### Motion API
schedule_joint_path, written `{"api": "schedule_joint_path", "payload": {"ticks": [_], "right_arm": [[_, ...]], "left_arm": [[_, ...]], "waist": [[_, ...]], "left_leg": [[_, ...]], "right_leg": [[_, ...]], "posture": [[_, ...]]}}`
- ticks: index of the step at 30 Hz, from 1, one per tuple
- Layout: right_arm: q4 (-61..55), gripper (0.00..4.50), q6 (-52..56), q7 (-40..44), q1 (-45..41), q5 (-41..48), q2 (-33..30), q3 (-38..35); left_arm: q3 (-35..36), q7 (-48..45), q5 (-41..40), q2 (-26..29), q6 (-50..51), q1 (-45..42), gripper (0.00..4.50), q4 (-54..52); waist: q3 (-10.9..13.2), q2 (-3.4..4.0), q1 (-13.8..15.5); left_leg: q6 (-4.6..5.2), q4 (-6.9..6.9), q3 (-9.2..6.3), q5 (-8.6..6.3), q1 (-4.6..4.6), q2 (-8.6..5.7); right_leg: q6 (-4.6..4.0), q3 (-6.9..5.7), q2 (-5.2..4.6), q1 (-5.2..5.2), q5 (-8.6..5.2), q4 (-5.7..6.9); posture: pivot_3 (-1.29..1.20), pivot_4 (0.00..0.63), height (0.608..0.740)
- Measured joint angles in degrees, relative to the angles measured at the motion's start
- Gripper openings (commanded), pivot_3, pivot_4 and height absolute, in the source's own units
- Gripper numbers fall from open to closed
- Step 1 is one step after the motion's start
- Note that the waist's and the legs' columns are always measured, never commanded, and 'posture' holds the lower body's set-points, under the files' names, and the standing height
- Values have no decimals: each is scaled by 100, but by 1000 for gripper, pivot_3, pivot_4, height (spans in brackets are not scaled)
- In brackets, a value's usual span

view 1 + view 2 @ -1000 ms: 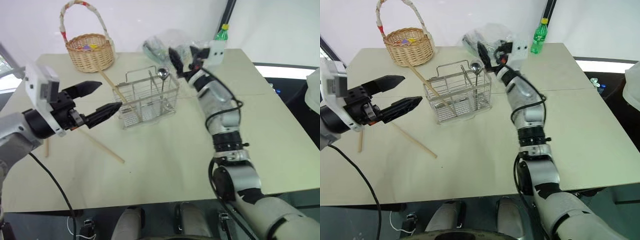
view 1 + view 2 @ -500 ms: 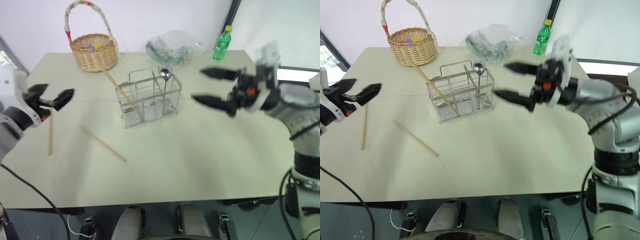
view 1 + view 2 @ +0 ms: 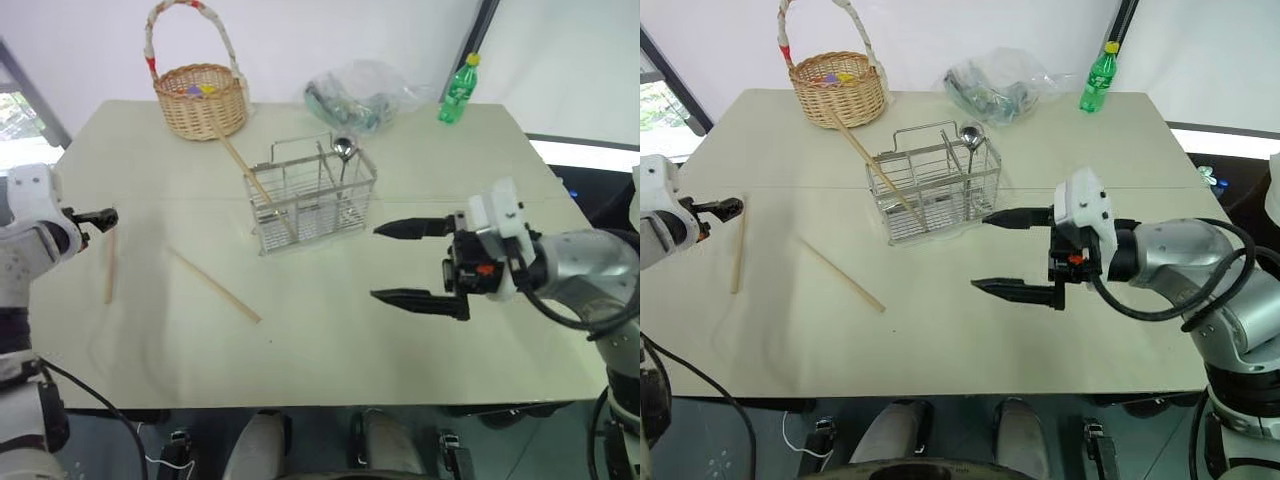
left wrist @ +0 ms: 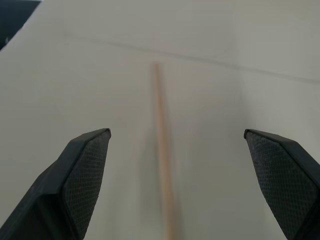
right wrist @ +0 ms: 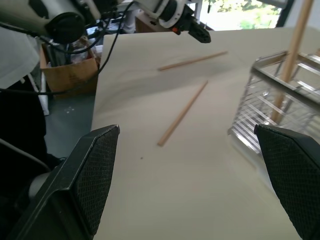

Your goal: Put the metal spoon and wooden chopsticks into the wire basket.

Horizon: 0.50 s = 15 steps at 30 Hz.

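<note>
step: left gripper point(image 4: 177, 150), jaws spread, lined up over far-left wooden chopstick point(image 3: 111, 264)
right gripper point(image 3: 1012, 251): spread, empty
next: descend, pinch, carry to wire basket point(image 3: 310, 195)

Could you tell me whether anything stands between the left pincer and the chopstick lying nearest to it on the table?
Nothing visible does. The left pincer is open, and the chopstick lies on bare table straight ahead between its fingers. The other loose chopstick lies apart, nearer the wire basket.

A robotics lab: a plain beige table point(image 3: 1120, 380) against white walls, loose cables point(image 5: 107, 42) and a cardboard box point(image 5: 67, 75).
</note>
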Motion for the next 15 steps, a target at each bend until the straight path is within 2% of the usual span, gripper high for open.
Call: {"api": "schedule_joint_path", "payload": {"ticks": [7,13,15], "right_arm": [[-125,4448,-9,-372,334,-7,32,-30],[-198,4448,-55,-640,472,-6,61,-55],[-199,4500,-58,-751,492,-3,75,-63]], "left_arm": [[-564,-569,889,-391,-1040,-1114,4500,2369],[-605,-741,1432,-634,-1835,-1944,4500,4038],[-589,-726,1495,-646,-1952,-2078,3966,4302]], "waist": [[-2,-19,-8],[-1,-23,-9],[-1,-23,-14]], "left_leg": [[0,4,5,0,-4,-14],[1,4,4,0,-3,-13],[1,4,4,0,2,-12]], "right_leg": [[21,-2,-19,1,12,-2],[32,-6,-19,25,17,1],[34,-7,-19,30,18,2]], "posture": [[0,150,666],[0,150,666],[0,150,666]]}}
